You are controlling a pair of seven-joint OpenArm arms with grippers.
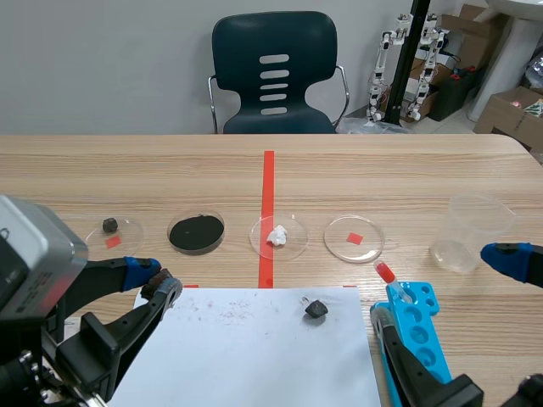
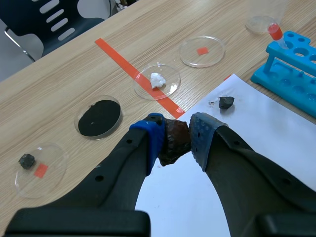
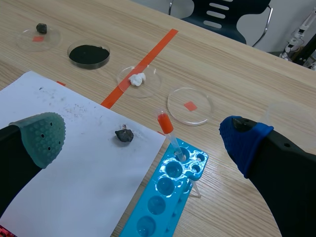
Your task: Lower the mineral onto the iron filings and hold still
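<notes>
Grips the dark reddish-brown mineral [image 2: 173,145] squarely between the dotted pads of the left gripper [image 2: 177,132], off the table by the far-left corner of the white paper sheet [image 1: 246,352]. Puts the black iron filings [image 1: 196,232], in their round dish, at about one o'clock from that grasp in the scene view, near but not yet beneath it. Counts the pickup as done, by the look of it; leaves the short carry over the dish, the lowering and the motionless hold. Shows a small dark stone [image 1: 316,309] on the sheet at three o'clock, a dish with a white lump [image 1: 278,236] beyond it, and a blue tube rack [image 1: 416,322] farther right. Keeps the right gripper [image 3: 140,138] spread wide and empty near that rack.
</notes>
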